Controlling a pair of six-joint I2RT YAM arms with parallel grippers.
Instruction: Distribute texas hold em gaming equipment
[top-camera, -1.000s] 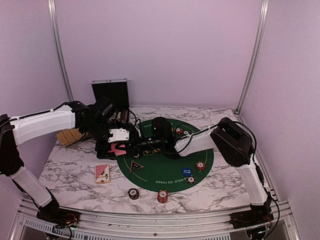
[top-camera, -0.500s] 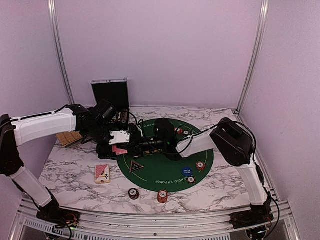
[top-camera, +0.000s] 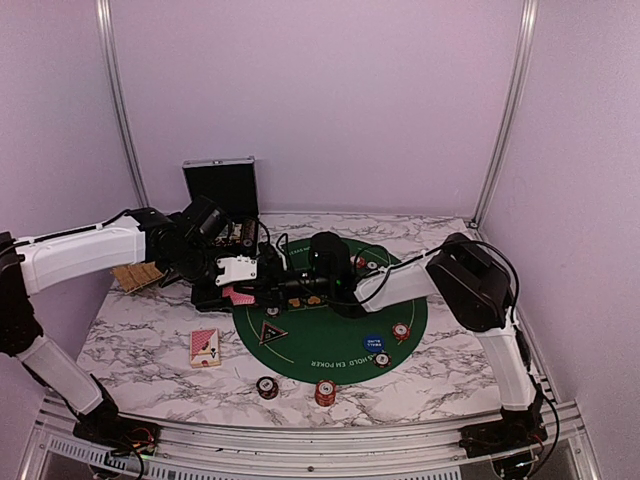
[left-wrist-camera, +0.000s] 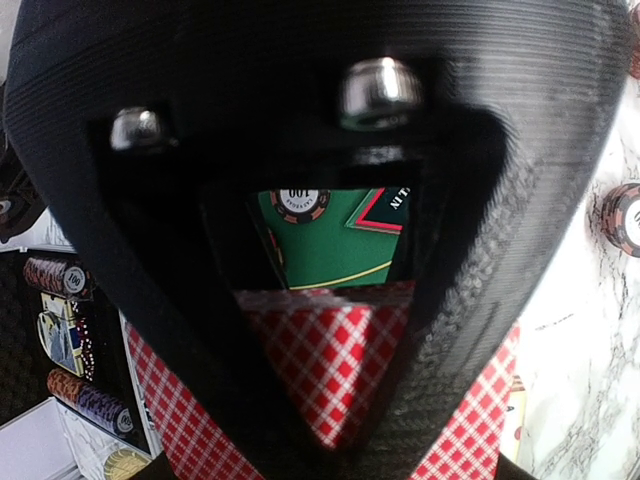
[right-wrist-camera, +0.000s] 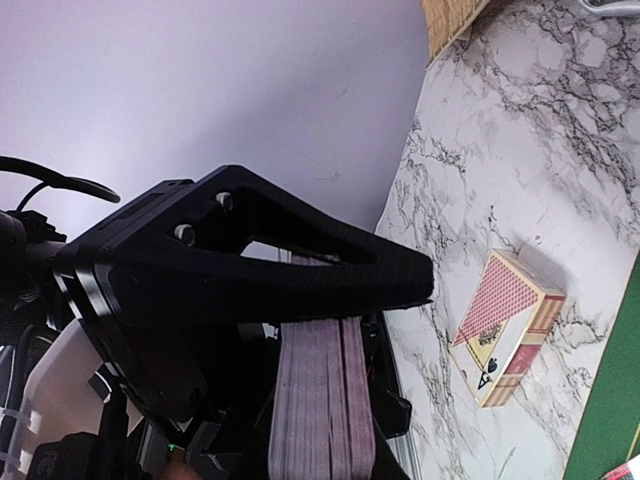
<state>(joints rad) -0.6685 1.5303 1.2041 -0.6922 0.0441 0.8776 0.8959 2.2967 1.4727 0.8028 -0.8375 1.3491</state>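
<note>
A deck of red-backed playing cards (top-camera: 238, 296) hangs between my two grippers over the mat's left edge. My right gripper (top-camera: 268, 289) reaches in from the right and is shut on that deck (right-wrist-camera: 320, 400), whose edge runs under its black finger (right-wrist-camera: 250, 270). My left gripper (top-camera: 238, 278) comes from the left. Its fingers pinch the red checked card back (left-wrist-camera: 330, 350). A triangular black button (top-camera: 272, 332) and a square blue button (top-camera: 373, 341) lie on the green mat (top-camera: 330, 355). Poker chips (top-camera: 325, 392) lie near the front edge, and others (top-camera: 401, 331) lie on the mat.
A card box (top-camera: 205, 346) lies on the marble left of the mat and also shows in the right wrist view (right-wrist-camera: 505, 325). The black-lined case (top-camera: 222, 185) stands open at the back left, with chip rows (left-wrist-camera: 60, 278) in its tray. A tan woven piece (top-camera: 138, 273) lies far left.
My left gripper has gone from wide open to closed on the cards. The right arm has barely moved with the deck.
</note>
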